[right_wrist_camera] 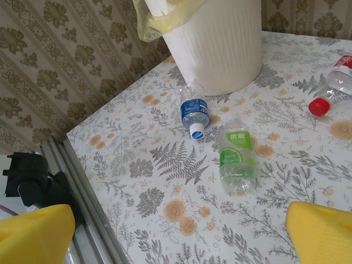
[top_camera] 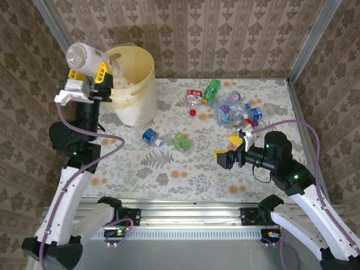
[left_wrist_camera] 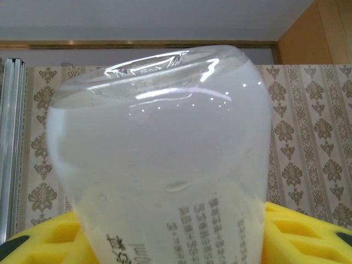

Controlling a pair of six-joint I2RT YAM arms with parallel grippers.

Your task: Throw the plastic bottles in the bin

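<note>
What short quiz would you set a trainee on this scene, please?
1. True or false: the left hand is empty.
2. Of the blue-label bottle and the green-label bottle, which lies nearer the bin? A: blue-label. B: green-label.
3. Fill in: the right hand is ____.
Key: 1. False; it holds a clear bottle up by the bin. 2. A. 3. Open, holding nothing.
</note>
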